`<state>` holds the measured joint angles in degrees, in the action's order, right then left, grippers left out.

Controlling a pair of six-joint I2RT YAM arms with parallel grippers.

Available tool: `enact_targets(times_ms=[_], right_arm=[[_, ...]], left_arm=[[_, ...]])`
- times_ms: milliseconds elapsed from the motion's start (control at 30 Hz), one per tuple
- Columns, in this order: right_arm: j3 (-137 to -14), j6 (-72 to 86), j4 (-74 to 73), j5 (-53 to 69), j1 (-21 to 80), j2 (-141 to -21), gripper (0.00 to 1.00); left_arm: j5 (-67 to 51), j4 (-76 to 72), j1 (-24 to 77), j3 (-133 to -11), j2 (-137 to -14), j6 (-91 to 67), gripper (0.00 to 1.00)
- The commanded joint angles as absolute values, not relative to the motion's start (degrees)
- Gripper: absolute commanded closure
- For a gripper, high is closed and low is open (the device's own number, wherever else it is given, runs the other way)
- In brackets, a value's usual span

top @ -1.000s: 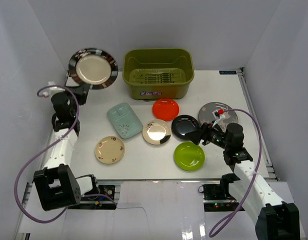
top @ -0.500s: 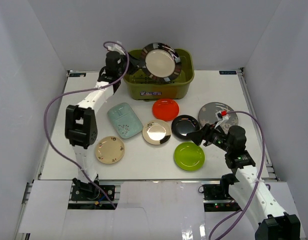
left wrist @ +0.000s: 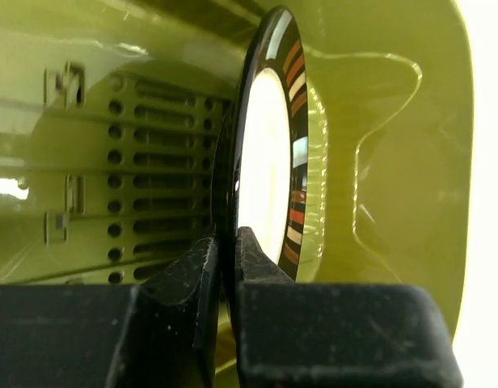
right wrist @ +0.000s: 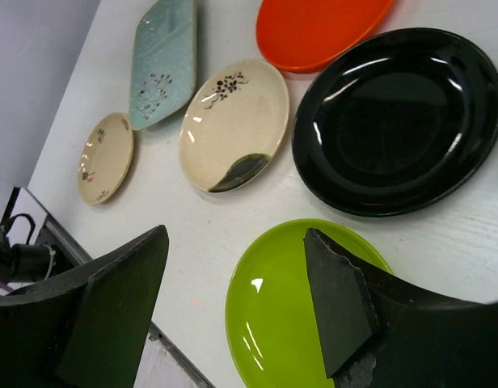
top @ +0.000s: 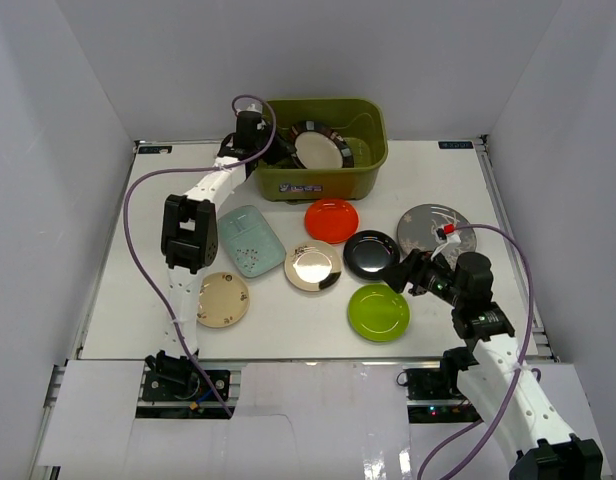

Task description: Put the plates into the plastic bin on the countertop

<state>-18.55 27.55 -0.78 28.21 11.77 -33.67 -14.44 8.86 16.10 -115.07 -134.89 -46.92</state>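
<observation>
Lowered into bin [top: 333, 185] at 12 o'clock: black-rimmed plate [left wrist: 265, 162] | left gripper [left wrist: 223, 242] outstretched, clamped on its rim, plate on edge | right gripper [right wrist: 233, 271] apart over green plate [right wrist: 273, 331]

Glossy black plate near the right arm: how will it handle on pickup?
Probably slippery: the black plate shows sharp highlights. Likely rigid; its rim is a clean curve. Flat on the countertop, the edge may be hard to get under.

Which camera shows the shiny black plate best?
The right wrist view: the glossy black round plate looks big and close there. The top external view shows the same plate small and far away. The left wrist view misses it entirely.
</observation>
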Motion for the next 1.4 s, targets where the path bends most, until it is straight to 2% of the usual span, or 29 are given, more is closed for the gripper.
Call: enact_targets(times_ms=[0,33,67,100,167,200,300,333,400,567,767,867,933,967,1067,1100,1267,1333,1367], right_arm=[[-21.97,26.01,-4.48,22.52,12.22,-32.61,0.26],[-22.15,26.97,-5.27,18.93,12.22,-32.52,0.26],[-22.15,27.77,-5.62,16.72,12.13,-32.17,0.26],[-22.06,28.73,-5.62,14.35,12.13,-32.17,0.26],[-21.89,32.07,-5.45,8.02,12.22,-32.25,0.25],[-21.71,32.95,-5.1,6.08,12.22,-32.6,0.25],[-21.53,36.12,-4.05,-1.47,12.04,-35.24,0.12],[-21.97,36.47,-3.61,-4.63,12.04,-36.2,0.07],[-22.58,37.88,-3.43,-7.54,11.78,-38.84,0.04],[-22.77,40.25,-3.16,-19.33,7.31,-41.83,0.02],[-15.84,45.35,1.74,-14.33,-7.63,-42.97,0.07],[-12.85,47.63,6.93,-8.54,-13.34,-47.45,0.09],[-11.69,49.91,12.2,-3.27,-17.3,-51.93,0.1],[-10.38,50.79,14.48,0.05,-19.32,-53.6,0.12],[-8.97,54.49,23.62,5.53,-21.09,-60.45,0.17],[-8.44,55.19,25.9,6.76,-21.27,-64.21,0.23],[-8.52,61.51,41.38,11.42,-21.45,-77.23,0.4],[-9.49,62.22,44.89,13.44,-21.45,-83.3,0.53],[-9.49,63.62,47.96,14.67,-21.53,-84.89,0.73]], left_arm=[[-15.64,5.35,16.08,-124.26,-134.2,-46.06,1.0],[-15.91,6.14,16.17,-124.19,-134.73,-45.79,1.0],[-16.34,6.07,16.17,-123.67,-135.0,-45.79,0.91],[-16.61,5.89,16.17,-122.53,-135.0,-45.79,0.69],[-18.19,4.93,16.26,-121.73,-134.65,-45.97,0.42],[-18.89,4.23,16.26,-121.55,-134.04,-45.88,0.23],[-21.18,3.26,16.26,-121.2,-131.85,-45.97,0.03],[-22.14,2.9,16.26,-121.29,-131.23,-45.97,0.02],[-23.02,2.64,16.26,-121.03,-129.39,-46.23,0.02],[-29.95,-1.66,16.26,-119.45,-124.46,-48.16,0.02],[-32.43,-4.74,16.26,-110.94,-110.94,-45.19,0.02],[-27.36,-6.85,16.26,-93.77,-99.9,-43.43,0.02],[-24.8,-6.59,16.61,-86.52,-94.16,-42.37,0.02],[-18.26,-5.2,16.87,-80.74,-88.56,-41.06,0.02],[-16.26,-4.93,17.4,-72.71,-79.76,-41.57,0.06],[-14.08,-3.88,17.4,-67.9,-78.06,-41.83,0.07],[-5.65,4.44,17.31,-54.51,-69.88,-35.78,0.08],[-0.9,7.2,16.88,-50.13,-67.33,-34.98,0.09],[-0.88,8.43,16.88,-49.23,-66.8,-34.63,0.09]])
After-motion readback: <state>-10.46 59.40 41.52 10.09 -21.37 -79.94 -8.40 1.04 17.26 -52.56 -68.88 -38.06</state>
